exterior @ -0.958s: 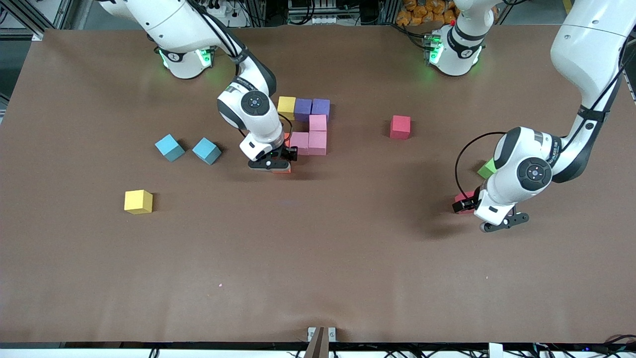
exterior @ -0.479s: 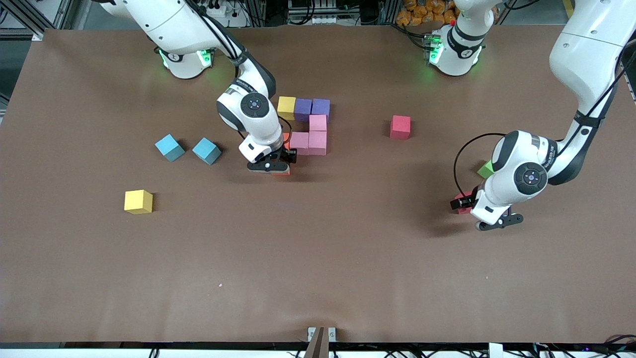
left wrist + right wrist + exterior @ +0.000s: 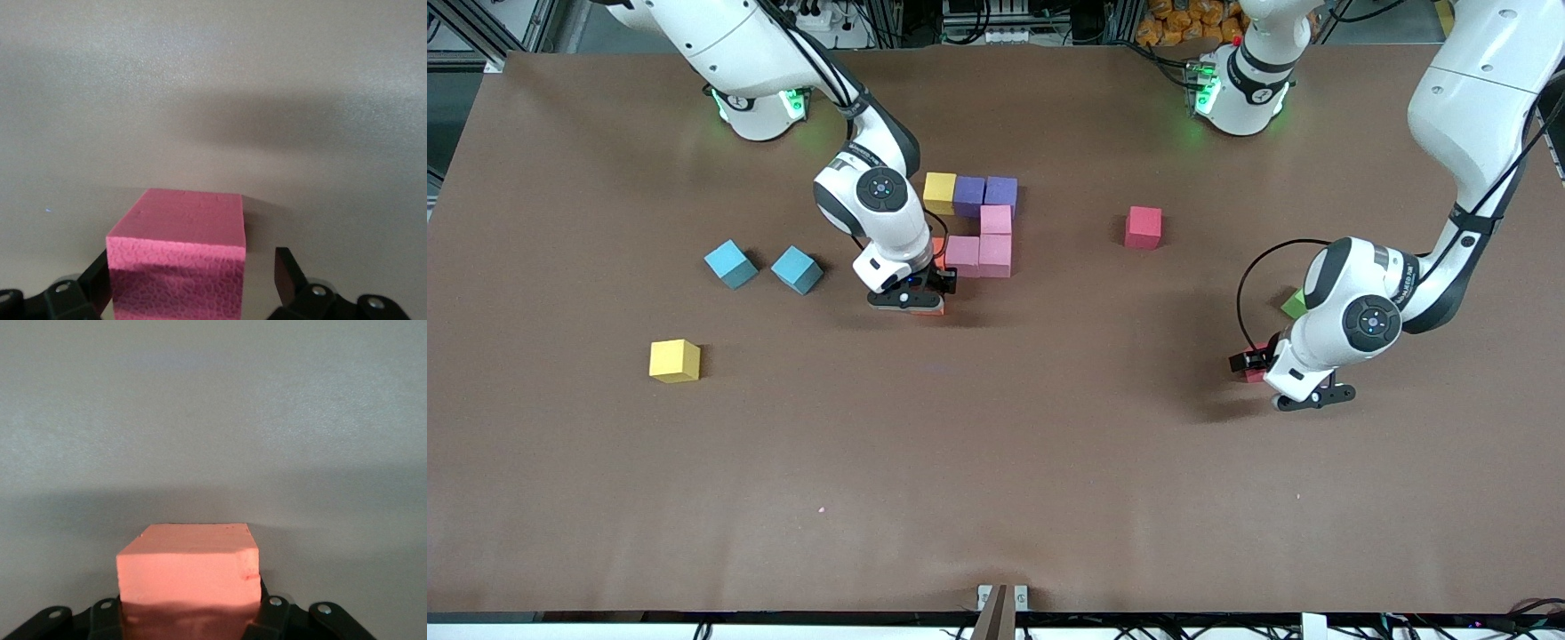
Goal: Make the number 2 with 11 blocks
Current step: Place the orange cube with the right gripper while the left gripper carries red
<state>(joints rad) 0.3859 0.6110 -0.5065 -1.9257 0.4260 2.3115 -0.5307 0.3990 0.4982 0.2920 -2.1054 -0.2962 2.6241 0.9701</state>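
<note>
On the brown bench [image 3: 996, 462], the right gripper [image 3: 190, 623] clamps its fingers on a matte orange foam cube [image 3: 189, 568], low beside the partly built number 2 [image 3: 978, 222]: a yellow and two purple cubes in a row, with three pink cubes touching nearer the front camera. Toward the left arm's end, the left gripper [image 3: 193, 287] straddles a pebble-textured pink cube [image 3: 179, 257], fingers spread apart. A red cube [image 3: 1144, 227], green cube [image 3: 1296, 303], yellow cube [image 3: 674, 360] and two light blue cubes [image 3: 763, 267] lie scattered.
</note>
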